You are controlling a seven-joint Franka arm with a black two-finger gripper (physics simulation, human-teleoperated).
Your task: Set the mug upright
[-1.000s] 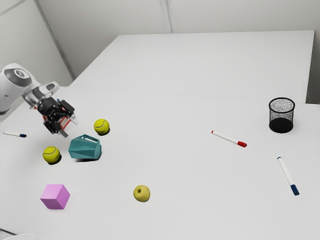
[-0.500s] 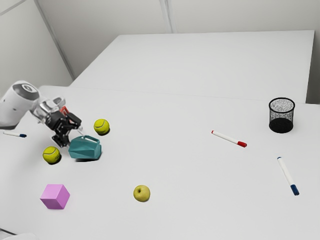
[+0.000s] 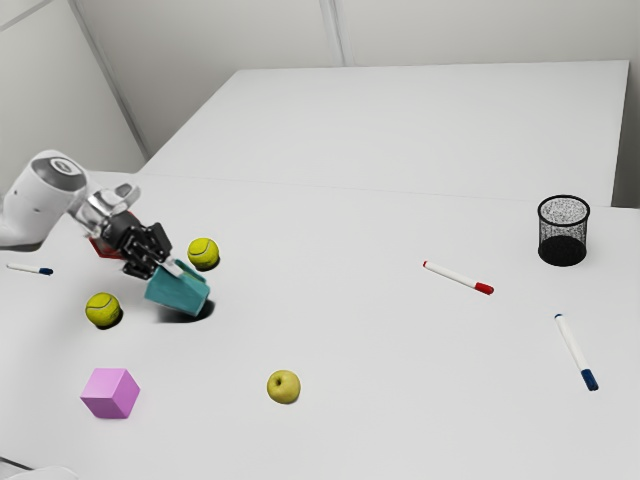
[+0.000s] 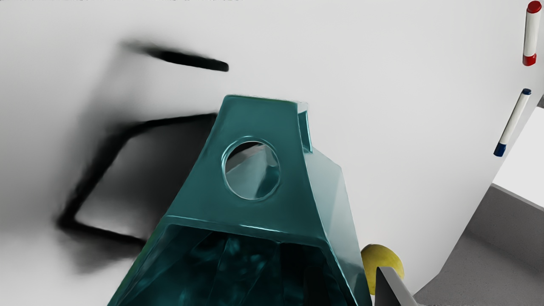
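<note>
Leaning just below the tool (image 3: pixel 168 266), teal mug (image 3: pixel 180 292), mouth facing it, whether gripped I cannot tell

A plain, pale grey side wall (image 3: pixel 35 95) meets a light grey back wall (image 3: pixel 480 30) at a slanting corner line on the exterior view's left; a narrow, pale upright strip (image 3: pixel 335 30) marks the back wall. A smooth white tabletop (image 3: pixel 350 440) borders a broad, flat, 4-sided white surface (image 3: pixel 420 125) along 1 thin seam. The light is soft and even.
</note>
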